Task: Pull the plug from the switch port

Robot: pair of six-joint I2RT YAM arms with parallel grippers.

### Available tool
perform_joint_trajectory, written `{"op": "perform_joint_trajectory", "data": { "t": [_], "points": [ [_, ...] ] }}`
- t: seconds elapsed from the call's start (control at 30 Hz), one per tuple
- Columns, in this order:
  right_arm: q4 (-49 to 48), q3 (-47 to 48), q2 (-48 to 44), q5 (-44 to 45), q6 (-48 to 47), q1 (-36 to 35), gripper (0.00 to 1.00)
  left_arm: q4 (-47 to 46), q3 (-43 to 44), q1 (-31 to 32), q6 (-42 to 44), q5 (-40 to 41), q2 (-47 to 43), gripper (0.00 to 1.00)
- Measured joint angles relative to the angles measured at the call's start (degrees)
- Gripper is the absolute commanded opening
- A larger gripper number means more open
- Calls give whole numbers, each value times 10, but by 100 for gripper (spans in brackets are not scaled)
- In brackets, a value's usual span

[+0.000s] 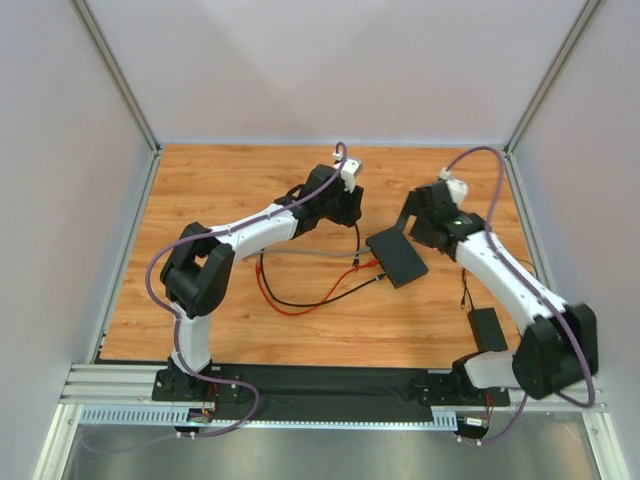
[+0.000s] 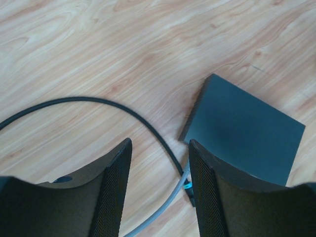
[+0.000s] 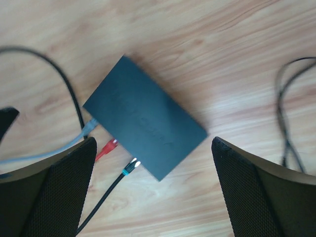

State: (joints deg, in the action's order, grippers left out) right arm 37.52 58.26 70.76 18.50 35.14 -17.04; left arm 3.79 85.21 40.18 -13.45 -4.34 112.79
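Note:
The flat black switch (image 1: 397, 256) lies on the wooden table between both arms. Several cables meet its left edge. In the right wrist view the switch (image 3: 143, 116) has a grey plug (image 3: 89, 126), a red plug (image 3: 109, 146) and a black plug with a teal band (image 3: 129, 167) along that edge. My right gripper (image 3: 153, 141) hovers open above the switch, holding nothing. My left gripper (image 2: 160, 163) is open above the table just left of the switch (image 2: 247, 133). A black cable (image 2: 98, 101) and a grey cable (image 2: 163, 210) run below its fingers.
A small black power brick (image 1: 488, 328) on a thin cord lies near the right arm's base. Red and black cable loops (image 1: 290, 300) spread over the table left of the switch. Grey walls enclose the table on three sides.

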Motion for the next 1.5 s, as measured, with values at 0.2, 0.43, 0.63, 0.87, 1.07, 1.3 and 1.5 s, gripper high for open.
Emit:
{"op": "perform_joint_trajectory", "data": {
  "t": [0.2, 0.43, 0.63, 0.87, 1.07, 1.3, 1.5],
  "points": [
    [-2, 43, 165, -8, 54, -97, 78, -26, -59, -29, -19, 25, -47, 55],
    [-70, 42, 224, -53, 164, -118, 51, -52, -78, -58, -37, 26, -67, 50],
    [-129, 43, 292, -92, 218, -119, 46, -54, -78, -62, -45, -7, -67, 47],
    [-173, 38, 306, -96, 241, -102, 45, -56, -78, -66, -49, -33, -65, 46],
    [-220, 10, 308, -101, 247, -56, 45, -60, -64, -66, -57, -63, -45, 44],
    [-274, 6, 331, -118, 251, 15, 44, -63, -42, -66, -58, -123, -16, 45],
    [-306, 6, 342, -138, 256, 51, 44, -68, -31, -51, -59, -148, -13, 48]
  ]
}}
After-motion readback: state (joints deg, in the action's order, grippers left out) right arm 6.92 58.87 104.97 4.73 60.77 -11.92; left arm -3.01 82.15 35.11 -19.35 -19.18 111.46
